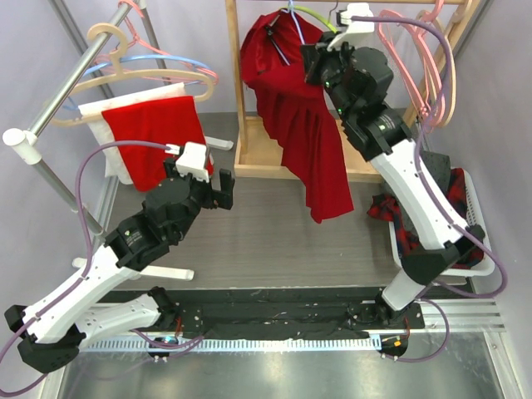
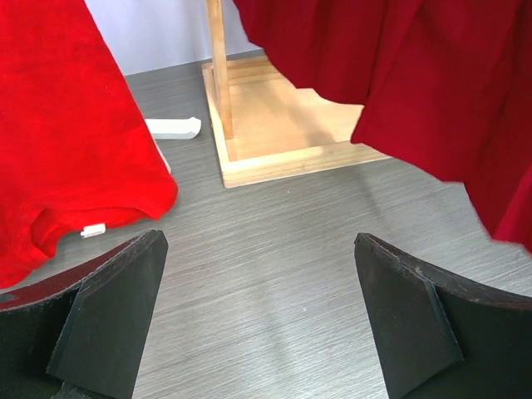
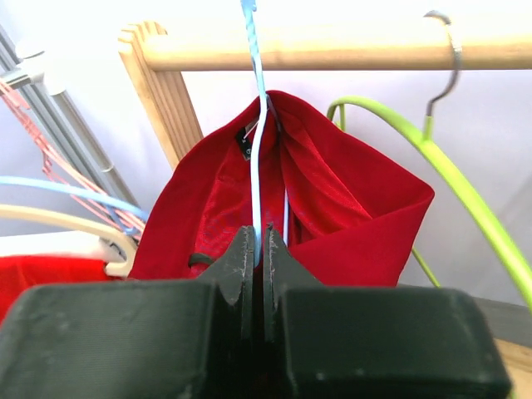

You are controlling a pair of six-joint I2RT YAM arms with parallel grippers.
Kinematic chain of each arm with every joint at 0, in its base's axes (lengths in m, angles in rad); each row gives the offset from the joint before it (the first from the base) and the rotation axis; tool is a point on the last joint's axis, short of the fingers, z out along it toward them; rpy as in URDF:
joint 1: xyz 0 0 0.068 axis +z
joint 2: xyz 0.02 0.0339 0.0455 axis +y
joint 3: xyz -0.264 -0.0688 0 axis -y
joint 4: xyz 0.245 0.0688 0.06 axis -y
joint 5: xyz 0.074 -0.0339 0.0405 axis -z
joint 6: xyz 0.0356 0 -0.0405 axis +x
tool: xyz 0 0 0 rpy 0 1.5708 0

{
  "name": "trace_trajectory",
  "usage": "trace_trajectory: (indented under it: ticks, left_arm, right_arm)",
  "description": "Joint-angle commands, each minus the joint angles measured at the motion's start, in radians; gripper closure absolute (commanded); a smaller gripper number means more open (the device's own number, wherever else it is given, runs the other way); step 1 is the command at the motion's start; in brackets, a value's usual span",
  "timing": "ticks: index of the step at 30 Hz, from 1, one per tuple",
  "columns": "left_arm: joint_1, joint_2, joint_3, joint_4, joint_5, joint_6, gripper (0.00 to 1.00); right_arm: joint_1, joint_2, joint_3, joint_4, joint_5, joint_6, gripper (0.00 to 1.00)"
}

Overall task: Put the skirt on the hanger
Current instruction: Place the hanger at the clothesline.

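**Right hand pinched on the blue hanger, skirt hanging straight below it**

The right hand (image 1: 312, 65) was up at the wooden rail (image 3: 332, 51), its jaws pressed narrow on the wire of the blue hanger (image 3: 259, 141). The skirt (image 1: 303, 133) was draped over that hanger and fell straight down from the hand, its long axis vertical. Its hem ended above the surface (image 1: 266, 241), in front of the rack's wooden base. The right arm was by far the nearer.

The left hand (image 1: 206, 187) hovered high over the surface, well off to the left. Its jaws were spread wide and held nothing, and it faced the skirt's lower part.

A green hanger (image 3: 453, 179) hung just beside the blue one on the same rail (close enough, I judged, to snag). Whether the skirt was properly seated or only slung over, I couldn't tell.

Room was tight: a second rack with a bright red cloth (image 1: 158, 133) stood at the left, and a basket (image 1: 472, 195) of clothes at the right.
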Motion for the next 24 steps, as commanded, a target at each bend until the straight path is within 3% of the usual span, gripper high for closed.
trace_trajectory:
  ticks: [1, 17, 18, 19, 22, 24]
  left_arm:
    - [-0.002, -0.002, -0.001, 0.053, -0.009, -0.023, 0.0]
    - [-0.003, -0.025, -0.024, 0.042, -0.017, -0.041, 0.0]
    - [-0.002, -0.027, -0.024, 0.038, -0.018, -0.044, 0.0]
    - [-0.002, -0.027, -0.024, 0.036, -0.017, -0.044, 0.0]
    - [-0.002, -0.03, -0.027, 0.033, -0.005, -0.049, 0.0]
    - [-0.002, -0.033, -0.033, 0.033, 0.004, -0.05, 0.0]
  right_arm:
    - [-0.002, 0.093, 0.11, 0.164, -0.023, 0.001, 0.99]
    - [0.001, 0.201, 0.127, 0.14, -0.158, 0.107, 0.98]
    - [0.001, 0.193, 0.123, 0.14, -0.155, 0.107, 0.91]
    - [0.0, 0.17, 0.107, 0.141, -0.145, 0.105, 0.71]
    - [0.0, 0.117, 0.102, 0.108, -0.154, 0.124, 0.43]
    - [0.0, 0.08, 0.101, 0.031, -0.163, 0.138, 0.33]
